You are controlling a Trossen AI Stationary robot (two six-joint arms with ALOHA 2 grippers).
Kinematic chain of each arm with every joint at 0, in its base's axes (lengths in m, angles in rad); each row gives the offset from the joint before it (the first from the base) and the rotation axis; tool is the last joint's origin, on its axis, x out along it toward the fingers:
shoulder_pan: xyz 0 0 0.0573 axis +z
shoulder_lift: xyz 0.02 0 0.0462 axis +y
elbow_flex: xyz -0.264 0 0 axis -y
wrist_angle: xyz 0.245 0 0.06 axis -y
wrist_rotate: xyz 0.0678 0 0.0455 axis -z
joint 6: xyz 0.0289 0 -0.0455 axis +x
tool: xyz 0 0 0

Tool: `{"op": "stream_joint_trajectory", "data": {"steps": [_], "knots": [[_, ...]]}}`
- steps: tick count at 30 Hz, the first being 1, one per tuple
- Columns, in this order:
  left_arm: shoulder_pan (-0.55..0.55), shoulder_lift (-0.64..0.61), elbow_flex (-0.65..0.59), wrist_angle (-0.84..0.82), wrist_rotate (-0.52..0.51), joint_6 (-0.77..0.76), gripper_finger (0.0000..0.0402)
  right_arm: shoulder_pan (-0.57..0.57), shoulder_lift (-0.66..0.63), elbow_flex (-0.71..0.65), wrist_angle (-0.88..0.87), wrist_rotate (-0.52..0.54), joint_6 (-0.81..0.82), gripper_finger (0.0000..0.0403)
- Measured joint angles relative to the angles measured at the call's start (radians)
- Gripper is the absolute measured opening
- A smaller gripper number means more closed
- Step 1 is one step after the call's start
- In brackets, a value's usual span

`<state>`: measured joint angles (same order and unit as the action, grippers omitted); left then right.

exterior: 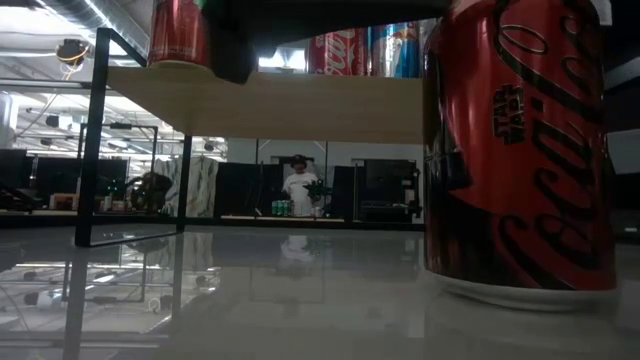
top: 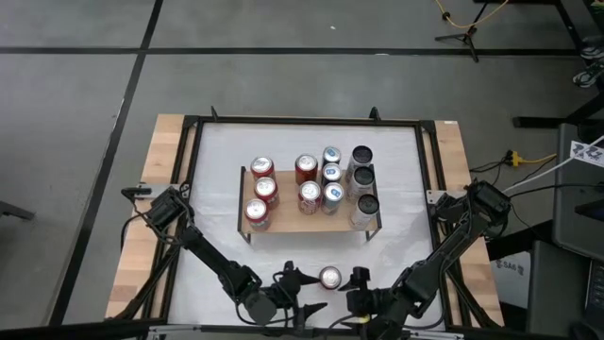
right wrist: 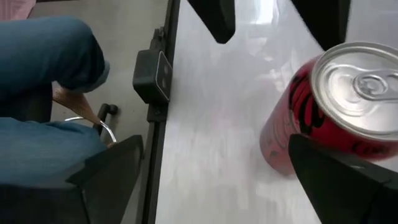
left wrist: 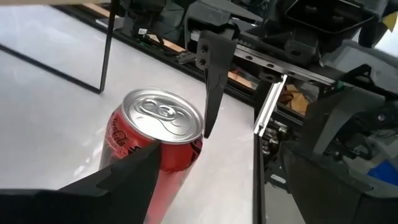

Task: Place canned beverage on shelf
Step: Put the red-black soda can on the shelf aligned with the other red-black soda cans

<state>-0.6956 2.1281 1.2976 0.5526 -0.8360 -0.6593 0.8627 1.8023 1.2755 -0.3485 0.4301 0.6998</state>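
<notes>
Red Coca-Cola can (top: 329, 278) stands upright on the white tabletop (top: 217, 208), bottom centre of the frame, below the wooden shelf (top: 311, 225). Left gripper (top: 300, 293) sits beside it, fingers spread; right gripper (top: 357, 286) just right, fingers wide open.

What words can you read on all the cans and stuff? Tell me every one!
"STAR WARS": small black logo on the big red and black can standing on the white table.
"Coca-Cola": black script, cut off at the picture's edge, running up that same can.
"Coca-Cola": partly seen on a red can on the wooden shelf.
Other cans' labels: too blurred or small to read.
</notes>
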Motion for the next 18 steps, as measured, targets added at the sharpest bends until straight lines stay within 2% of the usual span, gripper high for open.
{"op": "stream_joint_trajectory", "data": {"steps": [10, 18], "knots": [[-0.044, -0.027, 0.0, 0.007, -0.052, 0.116, 0.032, 0.001, -0.003, 0.021, -0.023, -0.049, 0.001, 0.0392], [-0.093, -0.037, 0.0, 0.004, -0.071, 0.122, 0.032, 0.001, -0.005, 0.19, -0.176, -0.017, -0.045, 0.0392]]}}
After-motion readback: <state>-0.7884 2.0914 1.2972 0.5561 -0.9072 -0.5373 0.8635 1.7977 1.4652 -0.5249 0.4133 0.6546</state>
